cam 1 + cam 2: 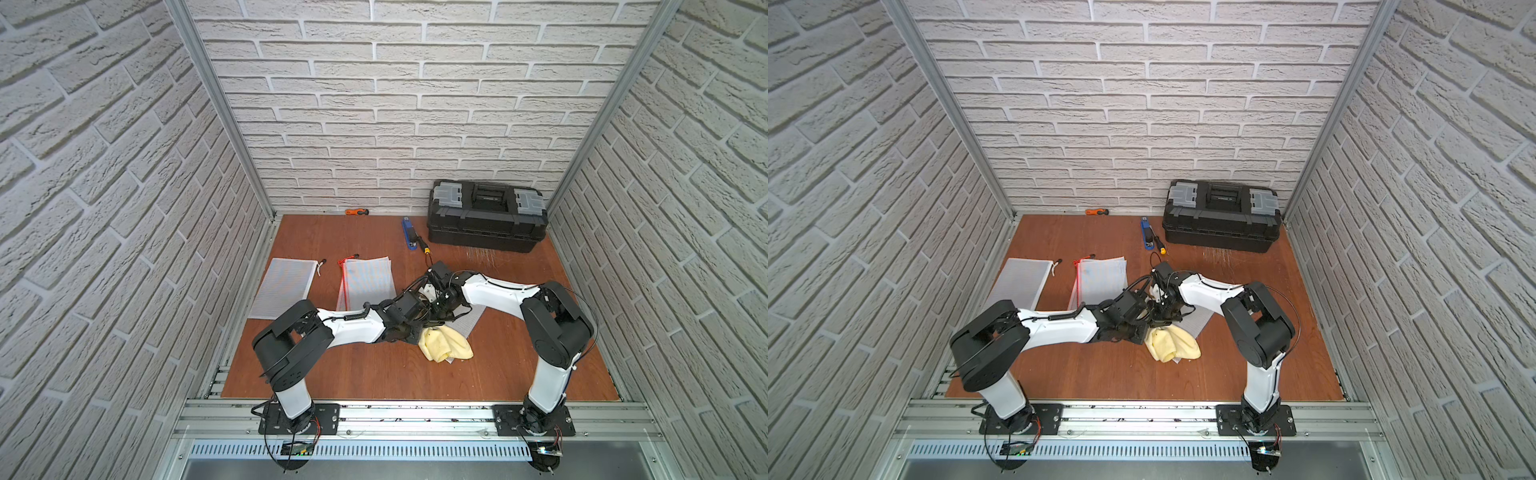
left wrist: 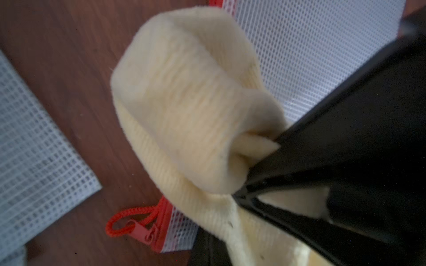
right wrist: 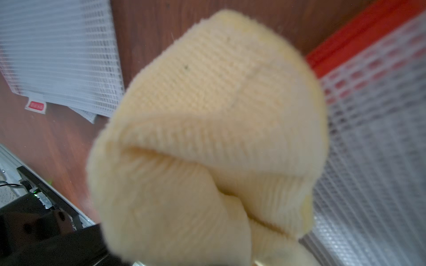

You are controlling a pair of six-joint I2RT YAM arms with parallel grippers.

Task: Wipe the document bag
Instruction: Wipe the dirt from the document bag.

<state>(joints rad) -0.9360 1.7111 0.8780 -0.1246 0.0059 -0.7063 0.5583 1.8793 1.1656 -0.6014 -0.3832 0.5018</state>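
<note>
Document bag [image 1: 471, 323]: pale mesh with a red zip edge, lying flat on the surface [image 1: 353, 365] at frame centre, largely covered by a crumpled yellow cloth [image 1: 446, 345]. Left gripper [image 2: 251, 182]: jaws pinching the cloth. Right gripper [image 1: 441, 311]: jaws pressed together on the cloth.

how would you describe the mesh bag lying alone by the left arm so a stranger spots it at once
On the brown table, look to the side of the left arm, along the brick wall. The flat grey-white mesh bag lies there. Its pull cord is white, while the neighbouring bag has a red zip and red cord.
</note>
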